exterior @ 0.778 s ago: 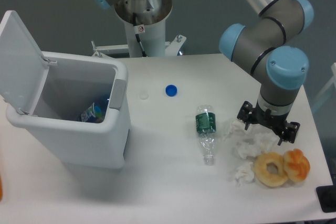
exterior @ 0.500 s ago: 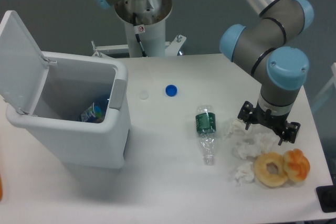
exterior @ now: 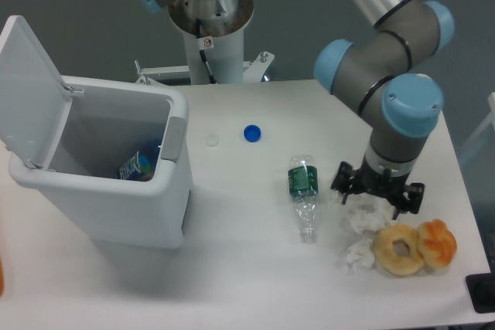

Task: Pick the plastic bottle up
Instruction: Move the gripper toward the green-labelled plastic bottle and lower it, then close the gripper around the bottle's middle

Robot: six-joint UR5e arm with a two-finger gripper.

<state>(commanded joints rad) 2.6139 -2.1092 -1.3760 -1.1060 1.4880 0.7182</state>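
Nearest you, at the front right of the surface [exterior: 255,291], a plain doughnut [exterior: 400,250] lies touching an orange-glazed pastry [exterior: 437,241], with white tissue wads [exterior: 360,222] heaped just to their left.

Your pincer [exterior: 377,195] hangs over those wads, pointing straight down. Its two fingers stand apart with nothing between them, so treat it as spread and empty. It sits to the right of the target, near but not over it.

The plastic bottle [exterior: 305,195] lies on its side in the middle of the surface, neck toward you and base away, clear of the tissues by a narrow gap. It looks empty, so expect it to be very light and thin-walled: it will likely dent under a hard squeeze, and being round and smooth it may roll or skid sideways if one finger touches first. I would take it across the body at the dark green label band, where it is widest and probably stiffest, with the fingers on either side of its long axis. The tapering clear neck end looks a poorer hold.

Farther back, a blue round cap [exterior: 251,133] rests alone, well apart from the bottle. To the left stands a white bin [exterior: 116,191] with its lid open, and behind everything rises the arm's base column [exterior: 210,44].
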